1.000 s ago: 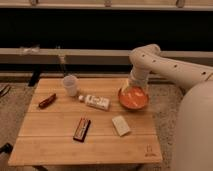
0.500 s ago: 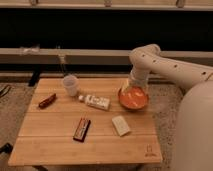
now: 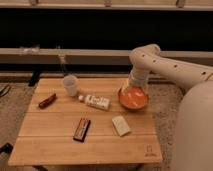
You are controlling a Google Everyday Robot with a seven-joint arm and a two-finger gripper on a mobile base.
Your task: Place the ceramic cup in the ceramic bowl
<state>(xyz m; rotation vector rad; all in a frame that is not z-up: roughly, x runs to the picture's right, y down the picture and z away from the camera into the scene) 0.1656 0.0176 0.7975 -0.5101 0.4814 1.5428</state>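
Observation:
The white ceramic cup [image 3: 70, 85] stands upright at the far left part of the wooden table [image 3: 50, 142]. The orange ceramic bowl [image 3: 141, 103] sits at the table's right side, far from the cup. My white arm comes in from the right and bends down over the bowl. My gripper [image 3: 133, 90] hangs high above the bowl and overlaps its far left rim in the view. Nothing shows in the gripper.
A white labelled bottle [image 3: 95, 102] lies on its side between cup and bowl. A reddish-brown bar [image 3: 47, 101] lies at the left, a dark snack bar [image 3: 82, 129] in the front middle, and a pale packet [image 3: 120, 125] in front of the bowl. A dark wall is behind.

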